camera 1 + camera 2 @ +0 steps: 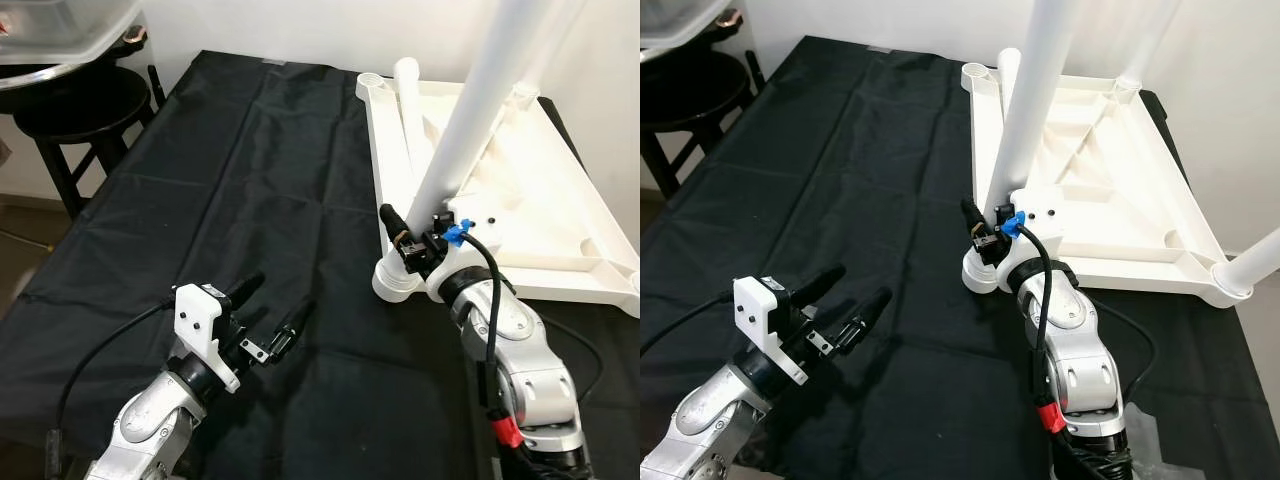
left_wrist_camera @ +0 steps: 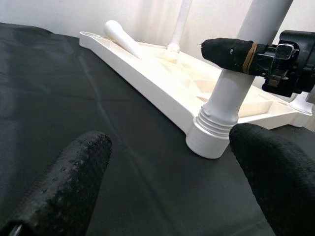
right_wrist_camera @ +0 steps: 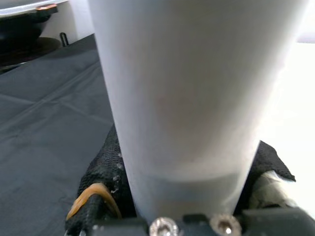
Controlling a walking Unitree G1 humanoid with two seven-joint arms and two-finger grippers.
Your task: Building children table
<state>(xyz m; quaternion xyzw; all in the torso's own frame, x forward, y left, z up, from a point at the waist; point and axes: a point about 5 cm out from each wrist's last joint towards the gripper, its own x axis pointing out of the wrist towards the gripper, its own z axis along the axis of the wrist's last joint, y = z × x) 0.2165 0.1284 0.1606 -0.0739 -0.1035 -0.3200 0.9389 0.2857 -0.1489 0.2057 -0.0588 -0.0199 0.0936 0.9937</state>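
A white children's table top lies upside down at the right of a black cloth. One white leg stands slanted in its near left corner socket. My right gripper is shut on this leg just above the socket; the right wrist view shows the leg close between the black pads. A loose leg lies on the table top at its far left. My left gripper hovers open over the cloth, left of the socket, with the leg base ahead between its fingers.
Black cloth covers the work surface, bare on the left half. A black stool with a clear plastic bin stands off the far left corner. Two more legs rise from the table top's right corners.
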